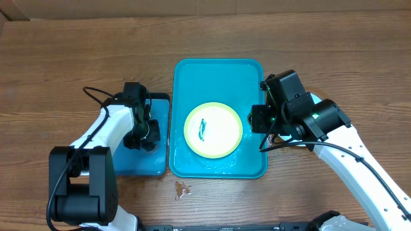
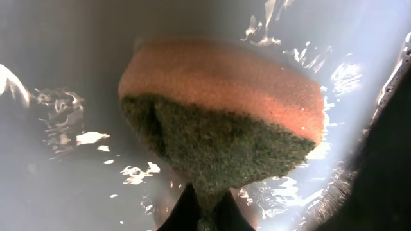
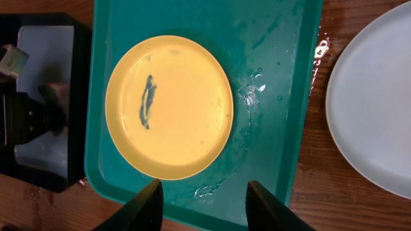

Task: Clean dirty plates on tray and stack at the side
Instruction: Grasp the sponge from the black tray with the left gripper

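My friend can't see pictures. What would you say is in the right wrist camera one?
A yellow plate with a dark blue smear lies on a wet teal tray. The right claw hangs open at the bottom edge, holding nothing. A pale plate sits on the wooden table to the right of the tray.

the table (image 1: pixel 58 58) is of brown wood planks and fills the overhead view. at the centre of the frame lies the large teal tray (image 1: pixel 218 70), with a smaller blue tray (image 1: pixel 138 168) just beside its left edge and a small wet-looking mark (image 1: pixel 183 190) on the wood below them. in the right wrist view a pale plate (image 3: pixel 379 102) lies on the wood at the right edge of the frame, near the teal tray.
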Available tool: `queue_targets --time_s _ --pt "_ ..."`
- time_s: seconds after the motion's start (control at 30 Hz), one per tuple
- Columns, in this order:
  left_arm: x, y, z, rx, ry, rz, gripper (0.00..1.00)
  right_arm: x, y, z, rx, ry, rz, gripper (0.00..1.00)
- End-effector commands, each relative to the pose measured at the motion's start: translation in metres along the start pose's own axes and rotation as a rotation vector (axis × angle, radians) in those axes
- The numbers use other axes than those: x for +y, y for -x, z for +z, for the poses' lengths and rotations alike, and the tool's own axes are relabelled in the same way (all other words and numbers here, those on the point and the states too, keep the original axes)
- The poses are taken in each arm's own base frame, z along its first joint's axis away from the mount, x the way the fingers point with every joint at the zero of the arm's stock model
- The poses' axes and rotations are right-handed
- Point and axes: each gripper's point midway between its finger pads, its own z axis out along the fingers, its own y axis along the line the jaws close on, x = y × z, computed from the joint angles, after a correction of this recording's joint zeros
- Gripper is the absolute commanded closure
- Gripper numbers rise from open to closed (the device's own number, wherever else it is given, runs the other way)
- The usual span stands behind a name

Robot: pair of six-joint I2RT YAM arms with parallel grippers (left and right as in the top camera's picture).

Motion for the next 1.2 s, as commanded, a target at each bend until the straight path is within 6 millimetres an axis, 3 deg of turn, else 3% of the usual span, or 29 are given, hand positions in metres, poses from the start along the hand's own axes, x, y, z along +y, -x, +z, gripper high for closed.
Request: queue_targets --time_s 0.0,0.13,0.3,0.4,0.53,0.8,0.9,1.0,1.17 --pt "0.002 -0.009 0.011 0.050 0.007 -0.016 0.96 -0.003 0.001 0.001 -0.005 -0.010 0.001 0.57" --pt "-0.002 -0.008 -0.003 0.071 -0.006 -0.012 0.96 -0.004 -0.001 0.001 0.002 -0.014 0.001 0.57" --pt "-0.007 0.007 -0.039 0.046 -0.008 -0.007 0.96 -0.004 -0.001 0.001 0.002 -0.014 0.002 0.57" --pt "-0.006 0.015 -0.050 0.022 0.007 -0.005 0.96 -0.004 -0.001 0.001 0.002 -0.014 0.002 0.57" --pt "-0.002 0.017 -0.043 0.007 0.030 -0.003 0.96 -0.004 -0.001 0.001 0.002 -0.014 0.002 0.57" --pt "0.001 -0.005 0.006 0.015 0.015 -0.002 0.96 -0.003 0.000 0.001 -0.002 -0.012 0.001 0.57" --pt "0.002 -0.010 0.006 0.036 0.016 -0.004 0.96 -0.003 0.002 0.001 -0.008 -0.014 0.001 0.57" --pt "-0.001 -0.004 -0.011 0.042 0.018 -0.004 0.96 -0.008 0.006 0.001 -0.033 -0.043 0.000 0.57" --pt "-0.016 0.026 -0.072 0.000 -0.021 0.001 0.96 -0.015 0.014 0.010 -0.049 -0.085 0.012 0.57"
